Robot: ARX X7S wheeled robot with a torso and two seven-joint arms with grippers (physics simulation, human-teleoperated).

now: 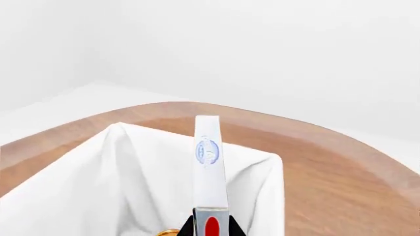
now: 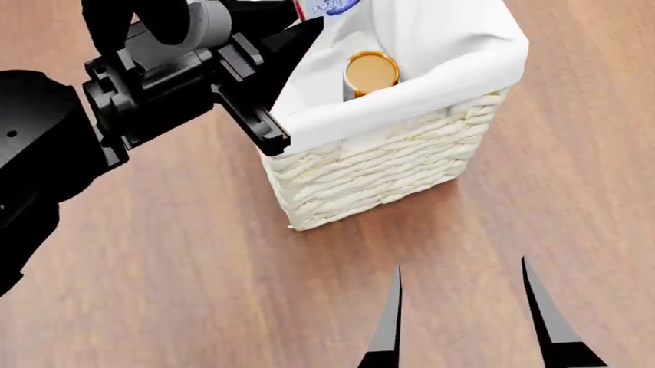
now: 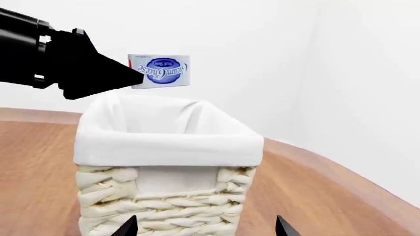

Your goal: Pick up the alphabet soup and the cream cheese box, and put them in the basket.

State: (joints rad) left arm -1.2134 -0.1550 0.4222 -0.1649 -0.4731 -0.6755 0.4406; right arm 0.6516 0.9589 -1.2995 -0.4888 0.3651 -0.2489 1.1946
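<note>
Left gripper (image 3: 135,74) clamped on one end of the cream cheese box (image 3: 161,71), held edge-up above the basket (image 2: 389,165), near its 11 o'clock corner in the head view. Alphabet soup (image 2: 370,72) already inside, upright against the near liner wall. Right gripper (image 2: 461,307) spread wide, holding nothing, at 6 o'clock from the basket.

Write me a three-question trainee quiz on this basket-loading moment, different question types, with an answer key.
1. True or false: the left gripper holds the cream cheese box above the basket.
2. What already sits inside the basket? A) red-and-green can B) alphabet soup C) nothing
3. Fill in: the right gripper's jaws are ____ and carry nothing.

Key: 1 true; 2 B; 3 open
</note>
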